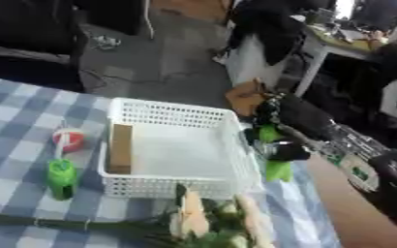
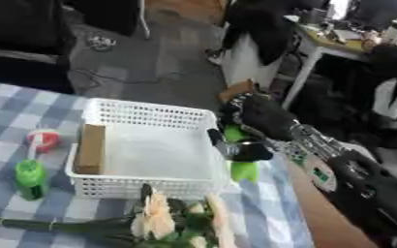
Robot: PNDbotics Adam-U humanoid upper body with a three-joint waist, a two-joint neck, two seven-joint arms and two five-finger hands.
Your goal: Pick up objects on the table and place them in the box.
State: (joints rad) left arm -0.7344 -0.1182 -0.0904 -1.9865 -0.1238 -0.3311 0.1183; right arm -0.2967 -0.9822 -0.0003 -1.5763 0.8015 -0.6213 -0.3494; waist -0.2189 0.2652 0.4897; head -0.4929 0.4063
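Both eye views are nearly the same shot, but the right eye view shows more of the right arm running off toward the lower right, while the left eye view cuts it off sooner.

The right hand [image 2: 246,145] sits at the right wall of the white box [image 1: 173,115], just outside the rim, fingers curled round a bright green object [image 1: 276,167]. Green shows both above and below the dark fingers, so most of that thing is covered and I honestly can't tell what it is. Left hand isn't visible anywhere.

Inside the box there's a tan cardboard-looking block [image 1: 120,148] standing against the left wall. Left of the box, on the blue-and-white checked bench [image 1: 15,145], there's a red-and-white round thing [image 1: 69,139] with a green bottle-shaped thing [image 1: 61,178] just below it; whether they're touching is hard to say.

In front of the box lies a bunch of flowers [image 2: 172,218], pale petals, dark stems running off left, partly cut by the bottom edge.
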